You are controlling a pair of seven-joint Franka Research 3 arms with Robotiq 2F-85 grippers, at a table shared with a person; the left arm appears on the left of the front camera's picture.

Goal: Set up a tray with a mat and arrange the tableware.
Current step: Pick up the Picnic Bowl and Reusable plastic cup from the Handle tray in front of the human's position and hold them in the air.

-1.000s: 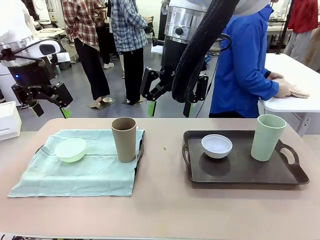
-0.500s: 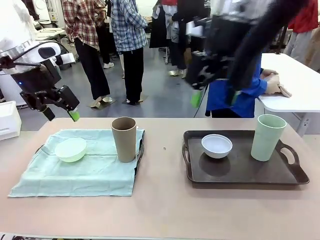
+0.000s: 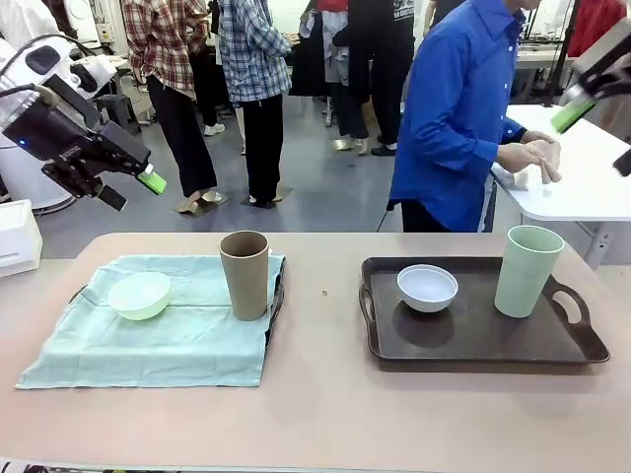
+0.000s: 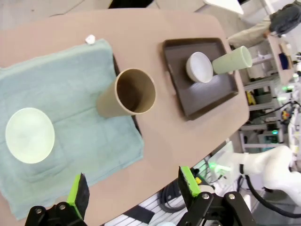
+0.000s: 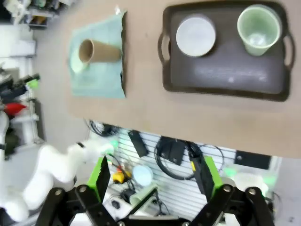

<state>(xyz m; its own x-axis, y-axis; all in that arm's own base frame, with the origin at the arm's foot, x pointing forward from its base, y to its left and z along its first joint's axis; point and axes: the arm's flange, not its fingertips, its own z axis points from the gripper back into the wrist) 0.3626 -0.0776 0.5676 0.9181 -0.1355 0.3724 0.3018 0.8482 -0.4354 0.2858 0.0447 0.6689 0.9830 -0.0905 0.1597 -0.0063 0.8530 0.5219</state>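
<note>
Mint green bowl (image 3: 139, 295) and brown cup (image 3: 245, 274) are set apart on the pale green mat (image 3: 168, 345), draped over the left tray (image 3: 278, 296). White bowl (image 3: 427, 288) and pale green cup (image 3: 528, 271) are placed in the right tray (image 3: 473, 345). All four are seen empty. Left gripper (image 3: 131, 190) is held high at the desk's (image 3: 325, 414) far left, right gripper (image 3: 597, 138) high at far right. Both sets of fingers are spread, nothing gripped. A person in blue (image 3: 458, 108) is seen behind the desk.

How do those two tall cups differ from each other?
The brown cup stands on the green cloth; the pale green cup stands on the bare dark tray. The brown cup has a mint bowl beside it, the pale green cup a white bowl. Both stand upright, handleless and empty.
</note>
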